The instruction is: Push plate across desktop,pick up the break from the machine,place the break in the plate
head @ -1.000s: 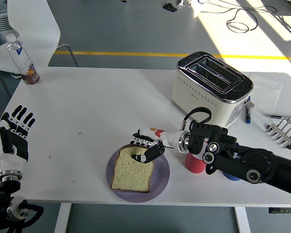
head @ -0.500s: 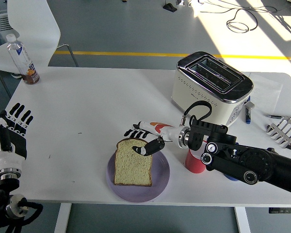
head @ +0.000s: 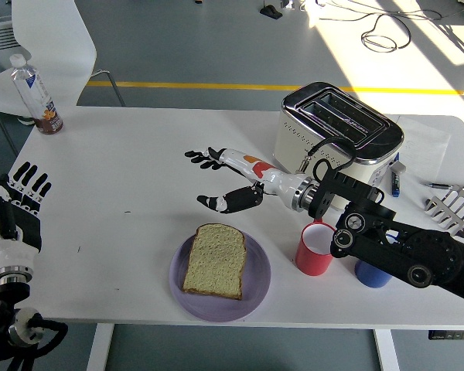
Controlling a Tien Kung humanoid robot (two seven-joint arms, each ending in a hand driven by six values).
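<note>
A slice of bread [head: 213, 260] lies flat on the purple plate [head: 255, 286] near the table's front edge. My right hand [head: 216, 179] is open with its fingers spread, hovering above the table just behind the plate and apart from the bread. The white toaster [head: 337, 139] stands at the back right with its slots empty. My left hand [head: 22, 205] is open and empty at the table's left edge.
A red cup [head: 316, 247] and a blue cup [head: 372, 273] stand right of the plate, under my right forearm. A bottle [head: 37, 97] stands at the far left corner. A pen [head: 397, 182] and a rack [head: 452, 210] lie at the right.
My right hand has let go of the bread, opened and lifted up and back from the plate. The bread now lies flat on the plate. The left hand barely moved.
</note>
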